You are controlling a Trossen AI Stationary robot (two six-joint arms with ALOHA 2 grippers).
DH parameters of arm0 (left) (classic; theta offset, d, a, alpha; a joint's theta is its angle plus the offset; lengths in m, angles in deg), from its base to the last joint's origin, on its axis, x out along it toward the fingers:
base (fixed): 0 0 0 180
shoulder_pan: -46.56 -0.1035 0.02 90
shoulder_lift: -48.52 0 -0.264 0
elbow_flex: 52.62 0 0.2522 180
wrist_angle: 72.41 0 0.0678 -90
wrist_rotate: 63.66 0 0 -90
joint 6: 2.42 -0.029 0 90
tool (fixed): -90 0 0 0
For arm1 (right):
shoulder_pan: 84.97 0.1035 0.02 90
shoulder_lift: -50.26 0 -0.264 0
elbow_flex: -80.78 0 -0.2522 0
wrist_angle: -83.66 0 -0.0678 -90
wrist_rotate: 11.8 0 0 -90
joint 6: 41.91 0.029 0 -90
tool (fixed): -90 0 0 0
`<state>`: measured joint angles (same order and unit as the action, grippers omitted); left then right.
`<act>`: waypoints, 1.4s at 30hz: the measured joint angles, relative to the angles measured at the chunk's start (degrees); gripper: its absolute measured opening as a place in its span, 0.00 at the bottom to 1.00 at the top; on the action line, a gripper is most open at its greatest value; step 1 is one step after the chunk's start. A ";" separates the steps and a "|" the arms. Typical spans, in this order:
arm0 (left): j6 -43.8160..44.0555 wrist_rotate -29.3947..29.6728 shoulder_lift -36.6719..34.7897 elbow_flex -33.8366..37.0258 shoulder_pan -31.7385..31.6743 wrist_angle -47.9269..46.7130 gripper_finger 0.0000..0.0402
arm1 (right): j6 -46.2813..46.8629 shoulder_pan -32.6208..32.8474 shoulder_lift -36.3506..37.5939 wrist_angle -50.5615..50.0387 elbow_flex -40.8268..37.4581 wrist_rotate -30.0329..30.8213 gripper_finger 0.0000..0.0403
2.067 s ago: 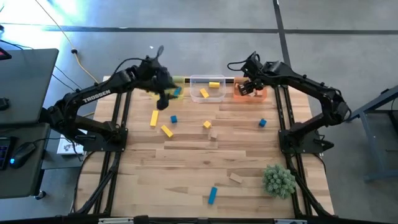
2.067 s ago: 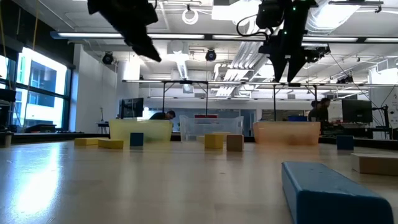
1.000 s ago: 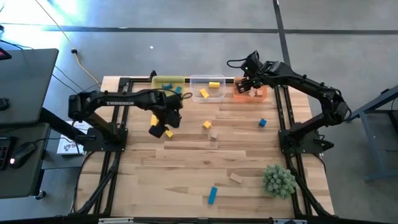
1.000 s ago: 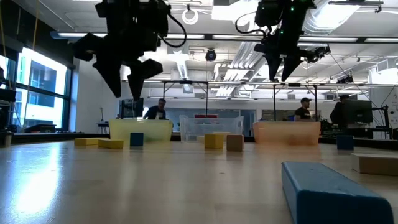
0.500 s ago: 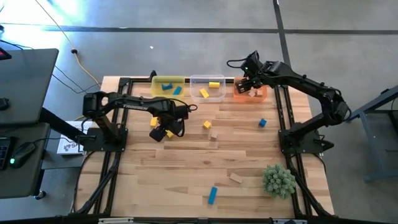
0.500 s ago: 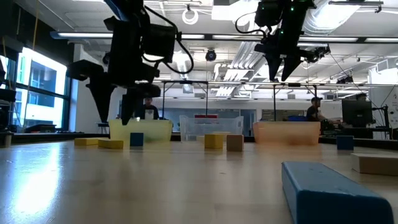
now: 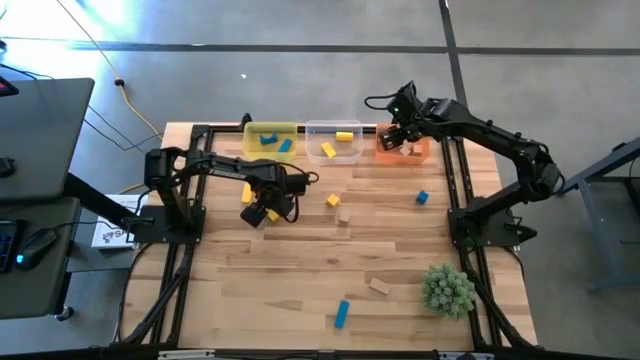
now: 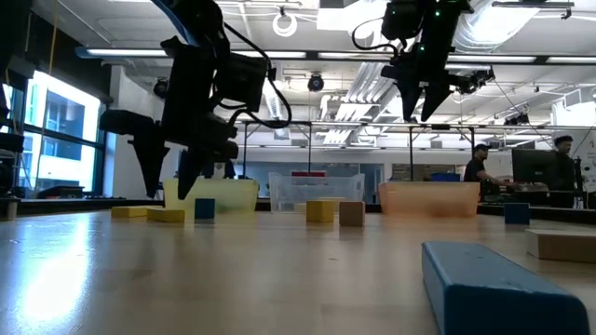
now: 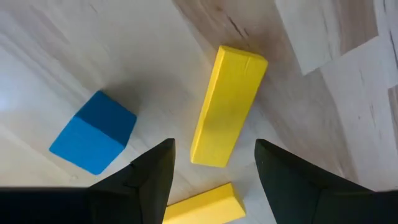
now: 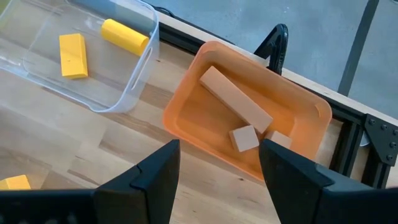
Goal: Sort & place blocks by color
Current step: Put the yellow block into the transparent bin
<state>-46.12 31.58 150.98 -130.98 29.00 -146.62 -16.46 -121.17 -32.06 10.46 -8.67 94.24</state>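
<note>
White lettering runs along the left arm's link in the high view, too small to read here. The desk (image 7: 300, 260) is pale butcher-block wood in long strips, framed by black rails; around it lies grey concrete floor, and the low view looks across into a workshop with ceiling lights, windows and a person (image 8: 480, 166) far behind.

The left gripper (image 7: 262, 209) hangs low over the desk's left half, jaws spread, with nothing between them. Its wrist view shows a yellow bar (image 9: 228, 104) lying flat between the fingertips' line, a second yellow bar (image 9: 202, 207) just beside it, and a blue cube (image 9: 93, 140) near, none of them touched.

The right gripper (image 7: 397, 137) hovers above the orange bin (image 7: 404, 149) at the desk's far edge, jaws spread and empty. In that bin lie a tan bar (image 10: 235, 107) and two small tan blocks (image 10: 244, 138) just beside it. The clear bin (image 7: 334, 142) next to it holds two yellow blocks (image 10: 73, 47); the yellow bin (image 7: 271, 136) holds blue blocks (image 7: 284, 145).

Loose on the desk: a yellow cube (image 7: 333, 201) touching or just beside a tan cube (image 7: 343, 216), a blue cube at right (image 7: 422, 198), a tan block (image 7: 379, 286) near the spiky green plant ball (image 7: 448, 290), and a blue bar (image 7: 342, 313) near the front.
</note>
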 joint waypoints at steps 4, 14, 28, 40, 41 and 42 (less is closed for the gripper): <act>0.02 -0.05 -0.01 0.00 -0.52 -0.27 0.52 | 0.00 0.00 0.00 0.06 0.00 0.00 0.52; 0.13 -3.08 -0.01 0.06 -1.71 0.30 0.52 | -0.44 0.00 0.00 0.27 0.00 0.02 0.52; 1.17 2.04 -0.03 5.48 -2.04 2.68 0.52 | -1.32 0.00 0.00 0.98 0.00 0.02 0.52; 3.02 4.93 -0.05 7.30 0.09 8.26 0.52 | -1.31 0.00 0.00 1.04 0.00 0.02 0.52; 3.02 4.23 -0.05 7.30 0.08 8.31 0.52 | -1.31 0.00 0.00 1.09 0.00 0.02 0.52; 3.02 3.60 -0.05 7.30 0.08 8.28 0.52 | -1.27 0.00 0.00 1.07 0.00 0.02 0.52</act>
<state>-43.11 35.18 150.93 -123.67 29.09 -138.34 -17.73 -121.17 -32.06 11.53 -8.67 94.25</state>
